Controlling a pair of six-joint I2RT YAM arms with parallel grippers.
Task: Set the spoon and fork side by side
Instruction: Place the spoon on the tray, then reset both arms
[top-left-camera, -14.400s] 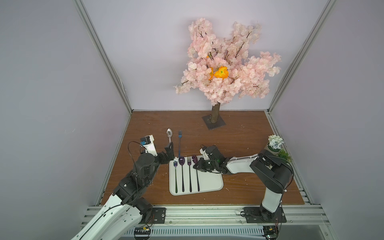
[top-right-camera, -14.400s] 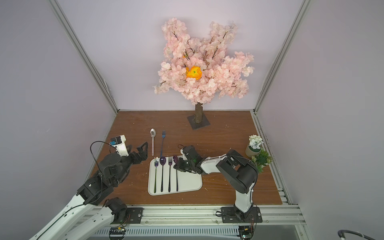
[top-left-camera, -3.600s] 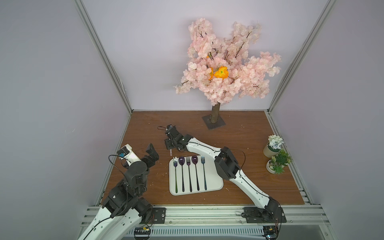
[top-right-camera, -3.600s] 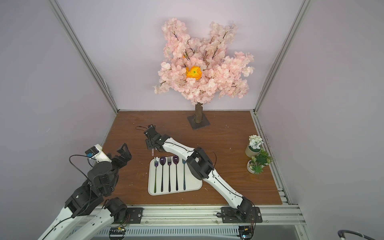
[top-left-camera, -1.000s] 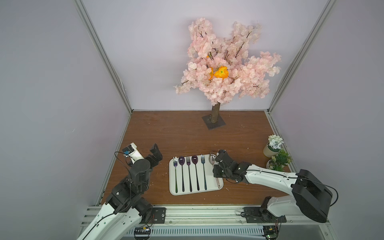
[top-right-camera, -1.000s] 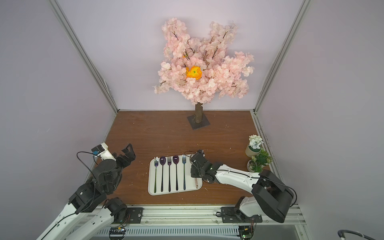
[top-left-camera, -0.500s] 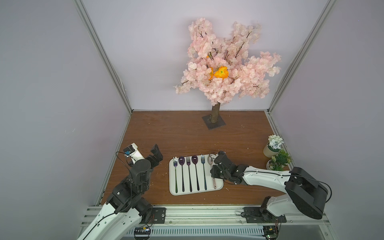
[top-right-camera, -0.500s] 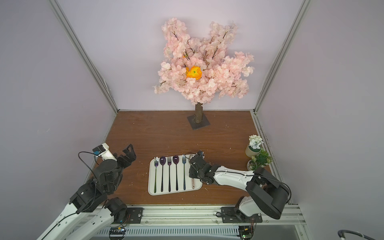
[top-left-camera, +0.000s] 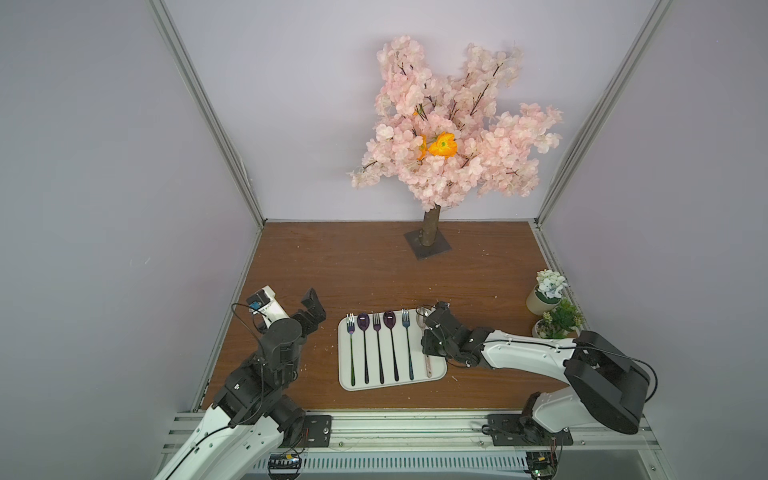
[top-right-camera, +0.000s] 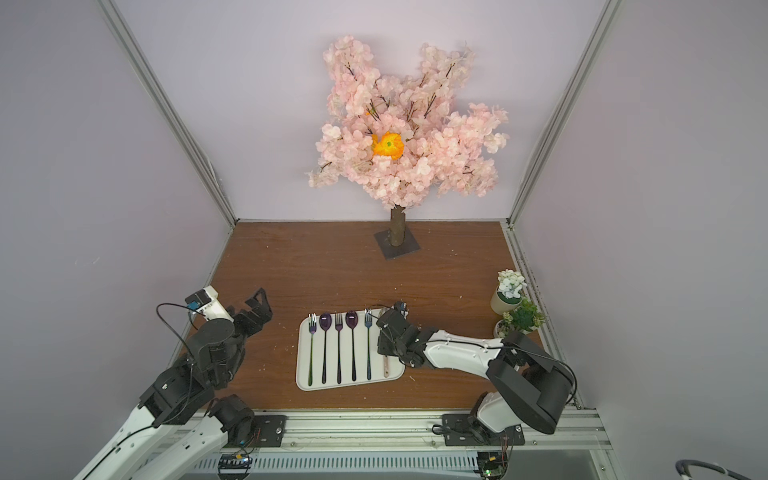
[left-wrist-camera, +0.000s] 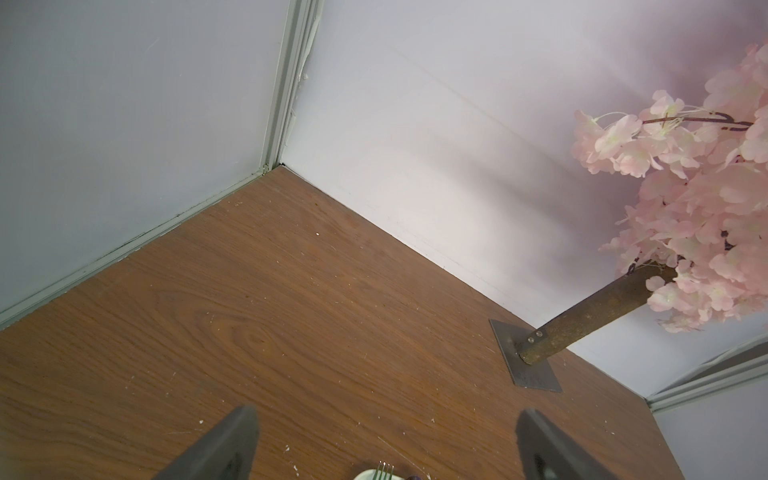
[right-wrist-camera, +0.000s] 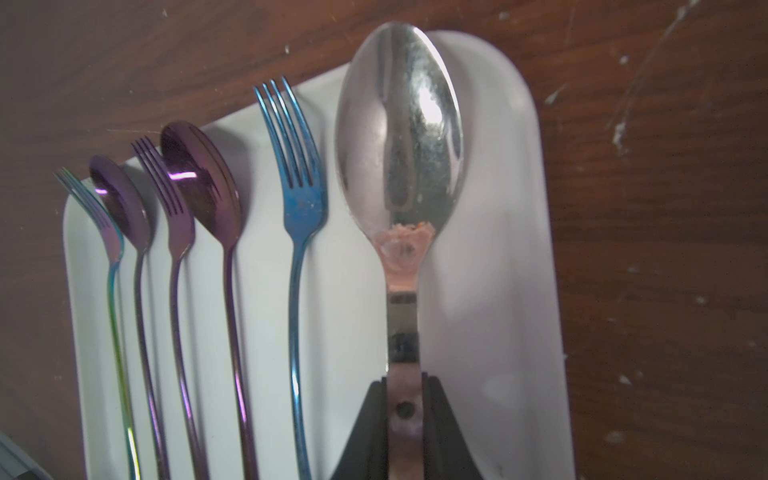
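Note:
A silver spoon (right-wrist-camera: 399, 137) lies at the right end of the white tray (right-wrist-camera: 498, 291), bowl pointing away from me, right beside a blue fork (right-wrist-camera: 297, 187). My right gripper (right-wrist-camera: 405, 390) is shut on the spoon's handle, one dark finger pressed against each side. In both top views the right gripper (top-left-camera: 427, 336) (top-right-camera: 384, 337) hangs low over the tray's right edge, and the spoon handle (top-left-camera: 428, 368) sticks out toward me. My left gripper (top-left-camera: 311, 313) (left-wrist-camera: 386, 419) stands open and empty over bare wood, left of the tray.
Left of the blue fork, the tray (top-left-camera: 345, 382) holds two purple spoons (top-left-camera: 363, 322) and two more forks (top-left-camera: 376, 324) in a row. A blossom tree (top-left-camera: 428, 243) stands at the back. Two small potted plants (top-left-camera: 555, 307) sit by the right wall.
The right gripper has brought the spoon rightward and down onto the tray's right end, beside the blue fork. The left arm has hardly moved.

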